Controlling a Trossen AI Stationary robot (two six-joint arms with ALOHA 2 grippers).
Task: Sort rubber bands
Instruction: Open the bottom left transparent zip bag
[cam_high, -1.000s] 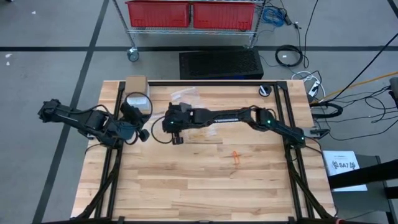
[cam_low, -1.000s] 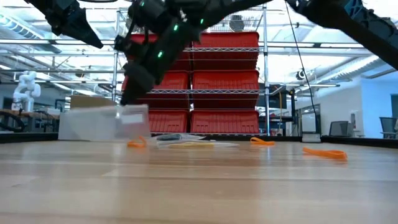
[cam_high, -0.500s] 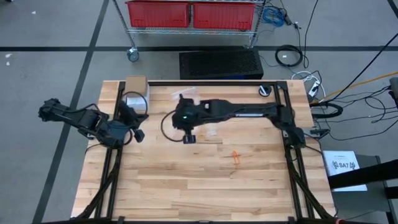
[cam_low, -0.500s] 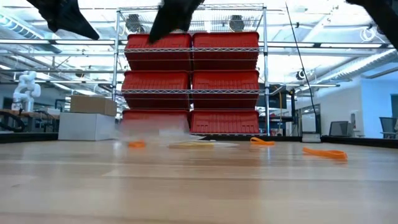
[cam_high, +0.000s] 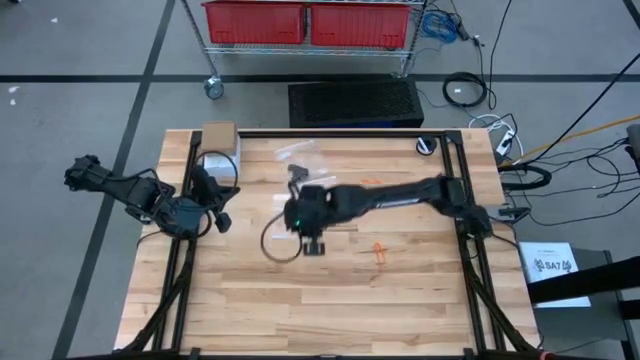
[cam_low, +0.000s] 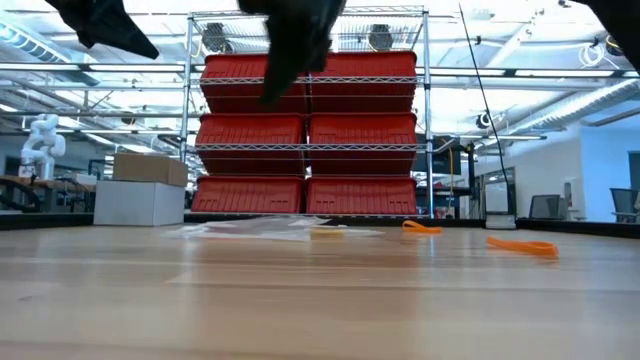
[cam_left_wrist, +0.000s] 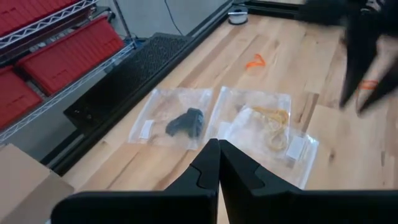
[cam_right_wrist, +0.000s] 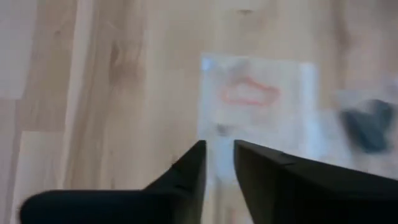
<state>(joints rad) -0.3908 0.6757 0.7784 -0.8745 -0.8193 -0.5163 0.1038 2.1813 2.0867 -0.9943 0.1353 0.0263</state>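
Right arm has swung from about 10 o'clock of table centre down toward the middle since a second ago; left arm barely moved. High view: right gripper (cam_high: 313, 246) hangs over mid-table, left gripper (cam_high: 222, 222) waits at the 9 o'clock edge; loose orange rubber bands (cam_high: 379, 251) lie at 3 o'clock of the right gripper, clear bags (cam_high: 297, 152) up at 12 o'clock. Low view: orange bands (cam_low: 522, 245) flat on the wood at 3 o'clock, another orange one (cam_low: 421, 227) further back, bags (cam_low: 250, 229) flat near centre, right arm dark overhead. Left wrist view: left fingers (cam_left_wrist: 208, 163) pressed together, holding nothing; ahead two clear bags side by side, one (cam_left_wrist: 176, 118) with a black clump of bands, the other (cam_left_wrist: 267, 127) with tan-yellow bands; a loose orange band (cam_left_wrist: 255, 61) beyond. Right wrist view: right fingers (cam_right_wrist: 191, 165) a narrow gap apart, nothing between them; below, a clear bag (cam_right_wrist: 255, 109) with an orange band inside, black clump (cam_right_wrist: 368, 124) in the next one. Bands look feather-light, soft, stretchy, lying flat; likely need a pinch on one strand of the loop, pressed to the wood.
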